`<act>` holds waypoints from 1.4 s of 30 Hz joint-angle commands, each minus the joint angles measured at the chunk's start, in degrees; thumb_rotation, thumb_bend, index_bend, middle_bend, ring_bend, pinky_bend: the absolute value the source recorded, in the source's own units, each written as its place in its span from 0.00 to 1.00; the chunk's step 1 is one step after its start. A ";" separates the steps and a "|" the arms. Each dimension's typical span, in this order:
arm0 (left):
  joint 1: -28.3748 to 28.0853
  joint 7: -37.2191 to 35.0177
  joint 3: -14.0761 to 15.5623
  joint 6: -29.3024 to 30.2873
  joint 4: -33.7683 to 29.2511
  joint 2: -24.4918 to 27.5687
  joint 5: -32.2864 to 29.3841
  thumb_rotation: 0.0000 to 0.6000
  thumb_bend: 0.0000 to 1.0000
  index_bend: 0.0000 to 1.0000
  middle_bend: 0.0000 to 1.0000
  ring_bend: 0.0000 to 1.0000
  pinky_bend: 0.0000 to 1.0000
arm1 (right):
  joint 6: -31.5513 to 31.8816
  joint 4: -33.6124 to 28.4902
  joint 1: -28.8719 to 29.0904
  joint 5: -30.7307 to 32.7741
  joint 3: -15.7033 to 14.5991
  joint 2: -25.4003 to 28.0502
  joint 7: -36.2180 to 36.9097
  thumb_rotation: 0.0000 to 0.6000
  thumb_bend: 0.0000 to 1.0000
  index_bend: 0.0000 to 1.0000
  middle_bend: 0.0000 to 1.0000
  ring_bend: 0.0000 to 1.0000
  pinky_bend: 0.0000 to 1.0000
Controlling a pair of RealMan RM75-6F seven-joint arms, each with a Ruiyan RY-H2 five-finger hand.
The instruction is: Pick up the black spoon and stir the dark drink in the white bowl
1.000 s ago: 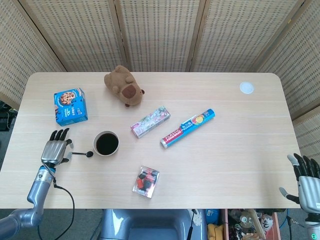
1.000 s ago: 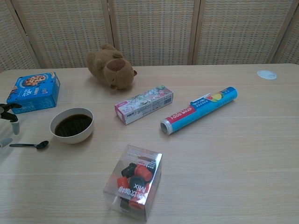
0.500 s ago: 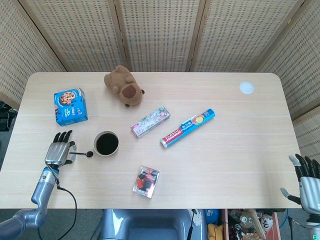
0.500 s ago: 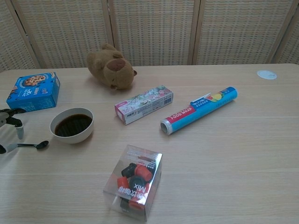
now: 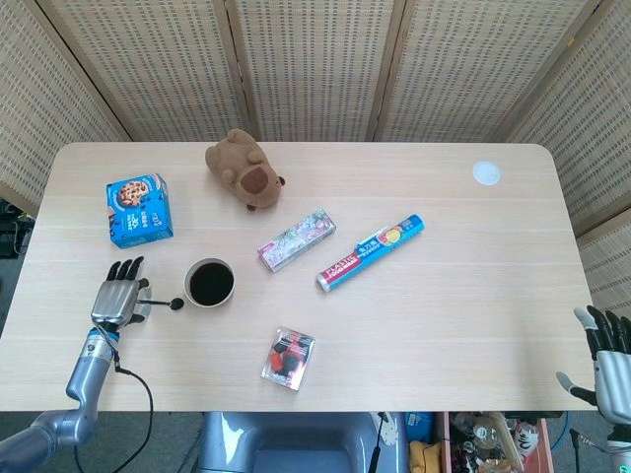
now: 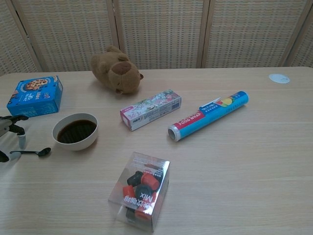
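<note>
Reaching at the black spoon (image 5: 166, 304) beside the white bowl (image 5: 210, 283) of dark drink.
Left hand (image 5: 118, 302), fingers spread, sits over the spoon's handle end; whether it grips is unclear. Right hand (image 5: 609, 362) is open off-table. Clear box (image 6: 140, 190) reads "MIX"; most other labels are unreadable.

White bowl (image 6: 76, 130) of dark drink (image 6: 74, 131) sits at 9 o'clock; black spoon (image 6: 34, 152) lies at its 8 o'clock, handle beside the left hand (image 6: 9, 133) at the frame edge.
</note>
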 commanded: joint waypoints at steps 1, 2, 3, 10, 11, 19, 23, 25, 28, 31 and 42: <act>-0.05 0.09 -0.15 -0.33 0.18 -0.10 0.12 1.00 0.38 0.50 0.03 0.00 0.00 | 0.04 -0.08 -0.07 0.05 0.00 0.03 -0.09 1.00 0.21 0.14 0.17 0.03 0.10; -0.06 0.09 -0.22 -0.53 0.20 -0.15 0.15 1.00 0.38 0.50 0.03 0.00 0.00 | 0.10 -0.09 -0.14 0.10 0.01 0.04 -0.10 1.00 0.21 0.14 0.17 0.03 0.10; -0.05 0.08 -0.28 -0.63 0.22 -0.19 0.17 1.00 0.38 0.50 0.03 0.00 0.00 | 0.13 -0.11 -0.18 0.13 0.02 0.04 -0.13 1.00 0.21 0.14 0.17 0.03 0.10; 0.16 0.28 -0.59 -1.11 0.53 -0.36 0.35 1.00 0.38 0.51 0.03 0.00 0.00 | 0.30 -0.21 -0.35 0.15 0.06 0.10 -0.27 1.00 0.21 0.14 0.17 0.03 0.10; 0.18 0.29 -0.65 -1.13 0.57 -0.39 0.33 1.00 0.38 0.51 0.03 0.00 0.00 | 0.29 -0.21 -0.36 0.16 0.07 0.10 -0.28 1.00 0.21 0.14 0.17 0.03 0.10; 0.16 0.27 -1.17 -1.47 0.89 -0.51 0.32 1.00 0.38 0.52 0.03 0.00 0.00 | 0.11 -0.15 -0.43 0.36 0.09 0.06 -0.24 1.00 0.21 0.14 0.17 0.03 0.10; 0.13 0.84 -1.23 -2.33 0.86 -0.46 0.02 1.00 0.38 0.52 0.03 0.00 0.00 | 0.08 -0.14 -0.51 0.52 0.12 0.03 -0.27 1.00 0.21 0.14 0.17 0.03 0.10; 0.16 1.00 -1.40 -2.43 0.68 -0.44 -0.13 1.00 0.38 0.52 0.03 0.00 0.00 | 0.12 -0.12 -0.56 0.57 0.15 0.00 -0.25 1.00 0.21 0.14 0.17 0.03 0.10; 0.22 1.15 -1.52 -2.50 0.56 -0.43 -0.22 1.00 0.38 0.53 0.03 0.00 0.00 | 0.09 -0.08 -0.60 0.63 0.15 -0.03 -0.22 1.00 0.21 0.14 0.17 0.03 0.10; 0.25 1.58 -1.64 -2.77 0.42 -0.39 -0.43 1.00 0.38 0.53 0.03 0.00 0.00 | 0.07 -0.02 -0.64 0.61 0.13 -0.07 -0.14 1.00 0.21 0.14 0.17 0.03 0.10; 0.53 1.61 -2.26 -1.87 -1.03 0.16 -0.31 1.00 0.38 0.57 0.03 0.00 0.00 | 0.15 0.23 -0.78 0.52 0.16 -0.15 0.23 1.00 0.21 0.14 0.17 0.03 0.10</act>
